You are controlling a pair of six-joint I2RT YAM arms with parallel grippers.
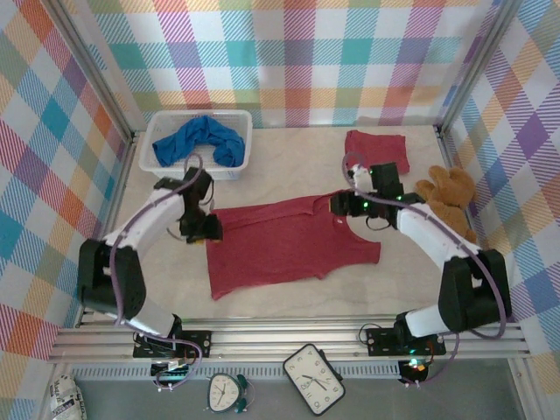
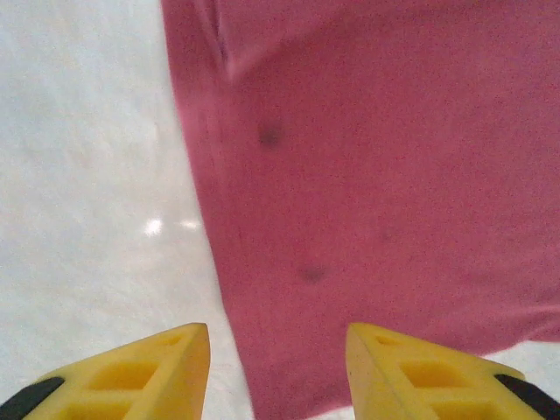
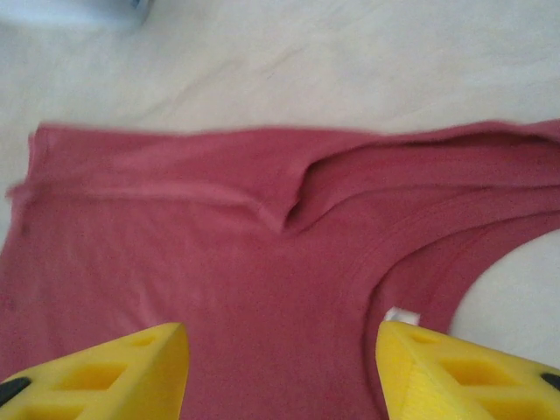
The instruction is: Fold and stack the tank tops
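Observation:
One dark red tank top (image 1: 289, 245) lies spread flat in the middle of the table. My left gripper (image 1: 206, 229) hovers at its left edge, open, its yellow fingers (image 2: 166, 372) straddling the hem of the red cloth (image 2: 376, 175) with nothing gripped. At the top's right end, by the neckline (image 3: 289, 214), my right gripper (image 1: 339, 206) is also open, with the cloth (image 3: 219, 289) lying below it. A second dark red tank top (image 1: 377, 149) sits folded at the back right. The bright blue tank top (image 1: 199, 142) is bunched in the basket.
The white mesh basket (image 1: 154, 131) stands at the back left. A brown teddy bear (image 1: 448, 199) lies at the right edge, close to my right arm. Plaid walls enclose the table on three sides.

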